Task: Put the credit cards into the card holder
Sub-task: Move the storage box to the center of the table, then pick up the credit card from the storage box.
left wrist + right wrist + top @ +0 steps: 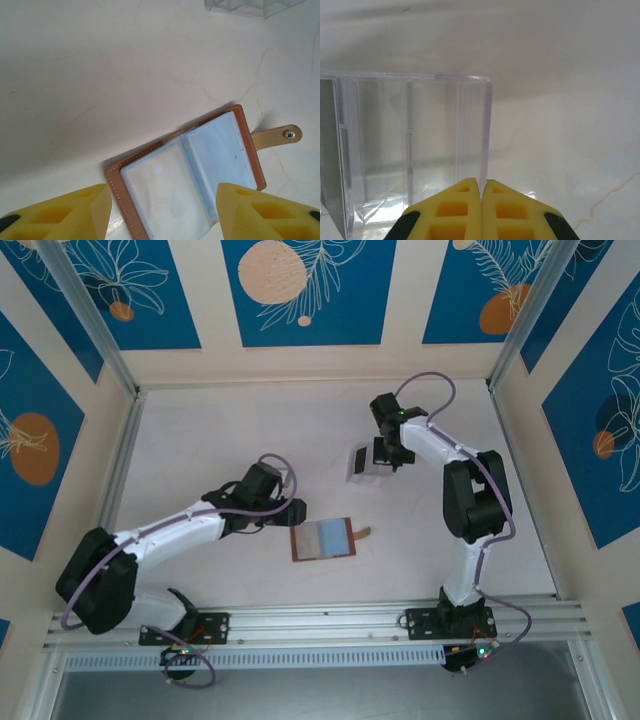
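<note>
The card holder (323, 538) lies open and flat on the table, brown leather round clear sleeves (190, 175), its snap tab (280, 136) pointing right. My left gripper (290, 512) hovers just left of it, open, its yellow fingers (75, 210) straddling the holder's near half with nothing held. A clear plastic tray (365, 462) stands further back. My right gripper (386, 454) is shut (481, 184) on the tray's thin right wall (487, 130). One grey credit card (330, 150) stands against the tray's left side; any others are hidden.
The white table (220, 440) is walled by cream and blue panels, with aluminium rails on the left (115, 470) and along the near edge (330, 620). A corner of the tray (250, 7) shows in the left wrist view.
</note>
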